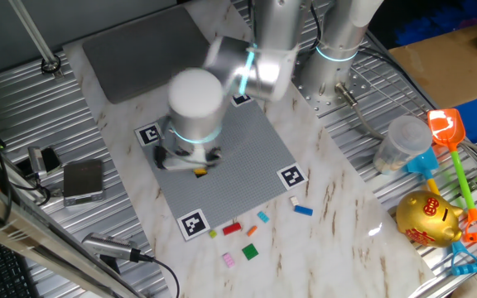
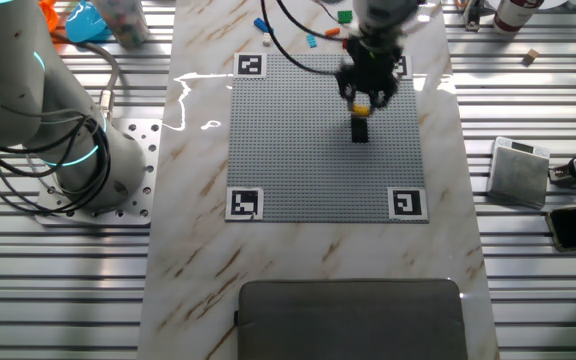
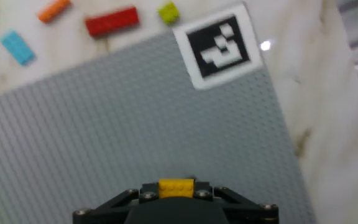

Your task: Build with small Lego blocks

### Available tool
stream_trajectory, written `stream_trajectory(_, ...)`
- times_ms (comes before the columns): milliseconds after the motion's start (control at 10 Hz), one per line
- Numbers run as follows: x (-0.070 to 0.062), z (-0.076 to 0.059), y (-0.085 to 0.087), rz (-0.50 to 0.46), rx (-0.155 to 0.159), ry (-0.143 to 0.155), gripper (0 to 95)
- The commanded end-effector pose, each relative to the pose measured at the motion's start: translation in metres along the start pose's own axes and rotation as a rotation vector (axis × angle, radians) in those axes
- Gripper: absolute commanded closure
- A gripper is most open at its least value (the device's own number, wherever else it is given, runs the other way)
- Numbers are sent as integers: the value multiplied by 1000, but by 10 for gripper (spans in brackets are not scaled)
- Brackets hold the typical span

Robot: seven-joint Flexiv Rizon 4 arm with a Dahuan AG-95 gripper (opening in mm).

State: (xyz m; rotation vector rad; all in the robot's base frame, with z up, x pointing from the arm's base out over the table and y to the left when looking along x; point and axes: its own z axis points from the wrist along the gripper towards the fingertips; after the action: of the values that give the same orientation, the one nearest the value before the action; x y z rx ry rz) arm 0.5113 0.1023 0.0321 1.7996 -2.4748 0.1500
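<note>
My gripper (image 3: 176, 194) is shut on a small yellow Lego block (image 3: 176, 186) and hangs over the grey studded plate (image 3: 104, 124). One fixed view shows the yellow block (image 1: 199, 171) low under the hand, over the plate's (image 1: 247, 149) left half. In the other fixed view the yellow block (image 2: 361, 100) sits just above a small dark piece (image 2: 360, 130) on the plate; I cannot tell if they touch. Loose blocks lie past the plate's edge: red (image 3: 112, 22), orange (image 3: 55, 9), yellow-green (image 3: 168, 12) and light blue (image 3: 17, 48).
More loose blocks lie on the marble by the plate's near edge: red (image 1: 232, 228), blue (image 1: 303, 210), green (image 1: 250, 252), pink (image 1: 228, 260). Black-and-white markers (image 1: 193, 224) mark the plate's corners. A golden pig (image 1: 427, 218), toy shovels (image 1: 450, 132) and a plastic cup (image 1: 402, 142) stand right.
</note>
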Motion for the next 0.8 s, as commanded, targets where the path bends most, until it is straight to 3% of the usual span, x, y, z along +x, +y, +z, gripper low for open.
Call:
stream_trajectory(100,16,5,-17,-145,-25,-61,950)
stream_trajectory(200,21,8,-20,-179,-24,-78,950)
stream_trajectory(600,24,15,-24,-327,-41,-93,950)
stream_trajectory(800,24,15,-24,-345,-53,-112,950)
